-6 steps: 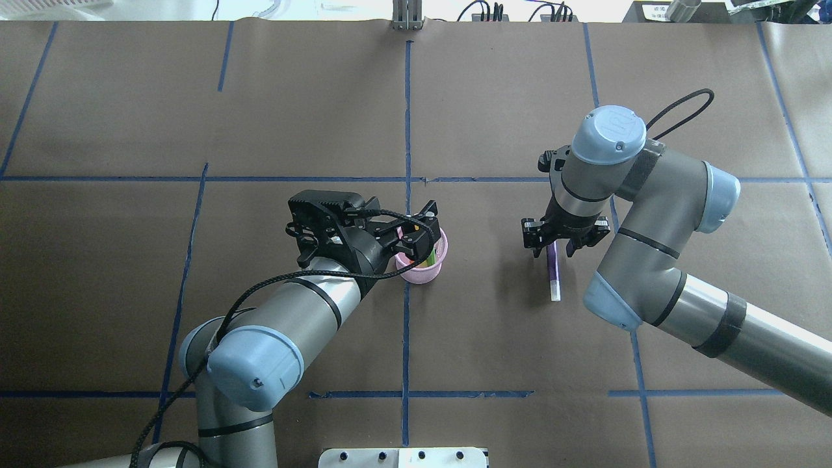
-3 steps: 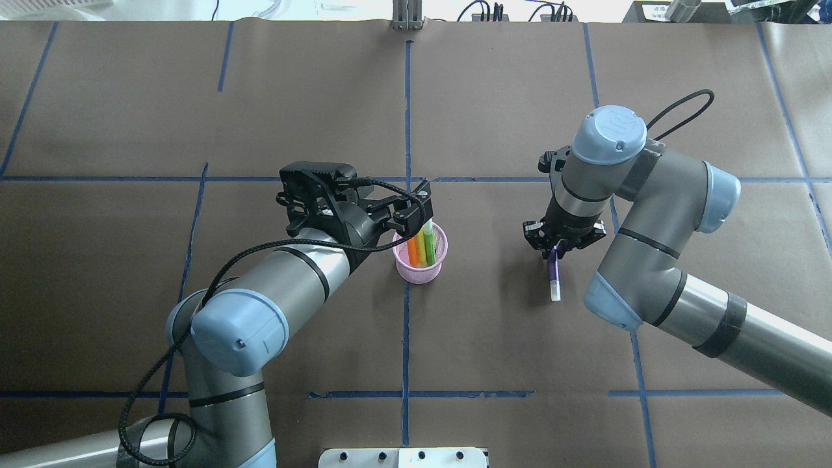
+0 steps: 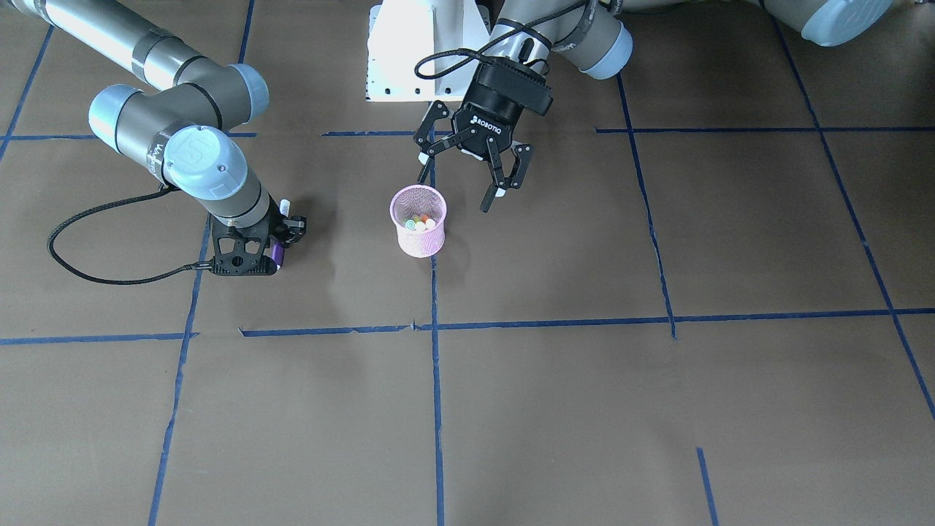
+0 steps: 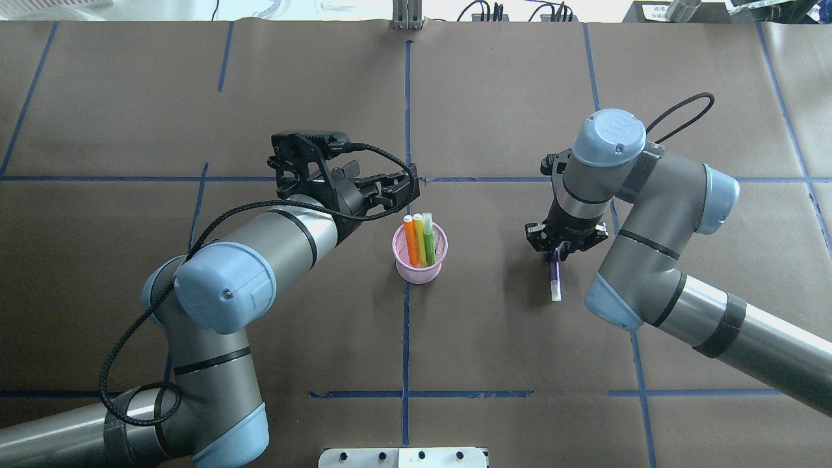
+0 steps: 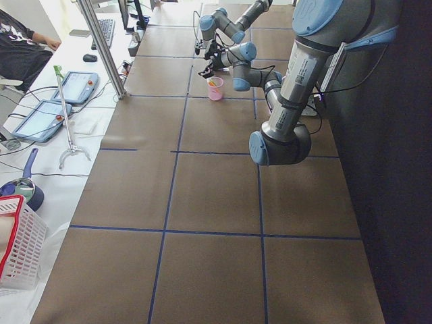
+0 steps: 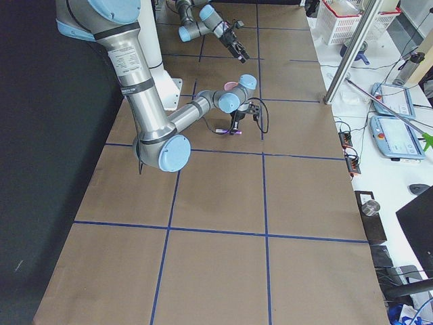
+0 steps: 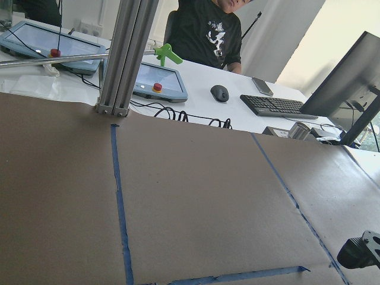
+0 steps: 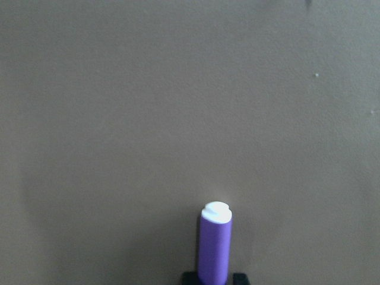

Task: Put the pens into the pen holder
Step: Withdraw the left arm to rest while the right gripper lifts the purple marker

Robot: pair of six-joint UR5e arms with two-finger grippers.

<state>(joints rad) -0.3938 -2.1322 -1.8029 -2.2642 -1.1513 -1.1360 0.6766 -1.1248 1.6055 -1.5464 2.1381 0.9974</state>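
Note:
The pink mesh pen holder [image 4: 420,268] [image 3: 418,237] stands near the table's middle, with orange [image 4: 409,239] and green [image 4: 428,235] pens upright in it. My left gripper [image 4: 404,188] [image 3: 454,192] is open and empty, above the table just beyond the cup's far-left side. My right gripper [image 4: 558,250] [image 3: 272,247] is closing on the purple pen [image 4: 554,278] [image 8: 214,248], to the right of the cup. The pen's white end points toward the robot, low over the paper. I cannot tell if it touches the table.
Brown paper with blue tape lines [image 4: 407,117] covers the table. A metal post [image 4: 407,16] stands at the far edge and a white base plate [image 4: 403,457] at the near edge. The right arm's black cable [image 3: 95,274] loops beside its gripper.
My left gripper has moved toward the far side, to just beyond the cup, leaving the pens standing in it. My right gripper, open astride the purple pen one second ago, is closing on it.

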